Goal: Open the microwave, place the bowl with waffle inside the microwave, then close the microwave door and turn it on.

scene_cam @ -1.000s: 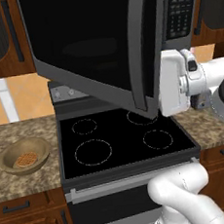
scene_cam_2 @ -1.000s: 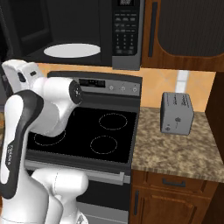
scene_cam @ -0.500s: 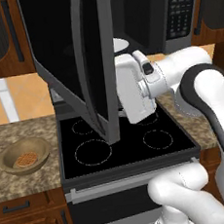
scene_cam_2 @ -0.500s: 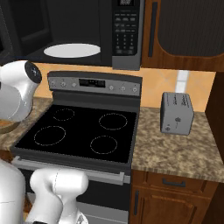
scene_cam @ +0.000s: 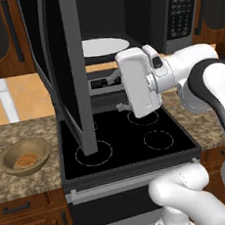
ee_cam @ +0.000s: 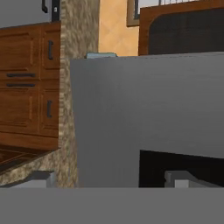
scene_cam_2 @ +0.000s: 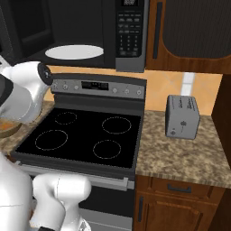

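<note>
Now one microwave door (scene_cam: 66, 75) is swinging wide open; the gripper (scene_cam: 122, 106), jaws spread and empty, is hanging beside it, one waffle (scene_cam: 27, 159) sitting in one bowl (scene_cam: 23, 156) on the left counter (scene_cam: 23, 180).

right base view. the microwave (scene_cam_2: 76, 31) hangs open above the stove (scene_cam_2: 81, 135), its cavity showing a white round plate (scene_cam_2: 74, 51); the keypad panel (scene_cam_2: 130, 34) sits at its right. four burner rings mark the black cooktop. a silver toaster (scene_cam_2: 182, 117) stands on the granite counter (scene_cam_2: 185, 158), right of the stove. the white arm (scene_cam_2: 25, 90) occupies the left edge.
</note>
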Robot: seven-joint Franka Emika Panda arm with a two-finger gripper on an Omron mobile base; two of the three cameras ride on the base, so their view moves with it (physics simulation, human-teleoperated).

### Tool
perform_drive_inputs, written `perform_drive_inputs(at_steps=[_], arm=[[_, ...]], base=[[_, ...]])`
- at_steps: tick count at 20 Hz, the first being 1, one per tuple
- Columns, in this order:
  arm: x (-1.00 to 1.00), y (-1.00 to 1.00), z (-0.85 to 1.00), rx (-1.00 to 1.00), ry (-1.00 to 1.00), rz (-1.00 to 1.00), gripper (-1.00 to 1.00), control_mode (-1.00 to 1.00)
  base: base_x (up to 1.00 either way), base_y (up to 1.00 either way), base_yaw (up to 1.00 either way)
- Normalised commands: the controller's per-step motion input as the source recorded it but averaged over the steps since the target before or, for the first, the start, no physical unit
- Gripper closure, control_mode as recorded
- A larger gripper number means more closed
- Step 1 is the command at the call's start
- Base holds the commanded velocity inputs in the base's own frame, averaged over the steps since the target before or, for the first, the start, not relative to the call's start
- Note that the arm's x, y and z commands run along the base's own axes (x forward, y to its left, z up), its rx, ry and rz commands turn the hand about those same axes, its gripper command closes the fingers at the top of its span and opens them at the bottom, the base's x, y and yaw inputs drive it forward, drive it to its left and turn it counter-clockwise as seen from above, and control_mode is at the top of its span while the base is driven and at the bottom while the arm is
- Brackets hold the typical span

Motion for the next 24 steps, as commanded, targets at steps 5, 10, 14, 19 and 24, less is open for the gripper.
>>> perform_drive_inputs(at_steps=[5, 10, 14, 19, 24], arm=[[0.18, -0.73, -0.08, 0.0, 0.0, -0.07, -1.0, -1.0], [0.29, -0.16, -0.36, -0.11, 0.02, -0.01, -1.0, -1.0], [0.44, 0.0, -0.46, -0.09, 0.03, 0.0, -1.0, -1.0], [0.46, 0.12, -0.52, -0.03, 0.0, 0.03, -1.0, -1.0], [0.63, 0.61, -0.49, -0.17, 0.05, 0.15, -1.0, -1.0]], base=[[0.0, 0.0, 0.0], [0.0, 0.0, 0.0], [0.0, 0.0, 0.0], [0.0, 0.0, 0.0], [0.0, 0.0, 0.0]])
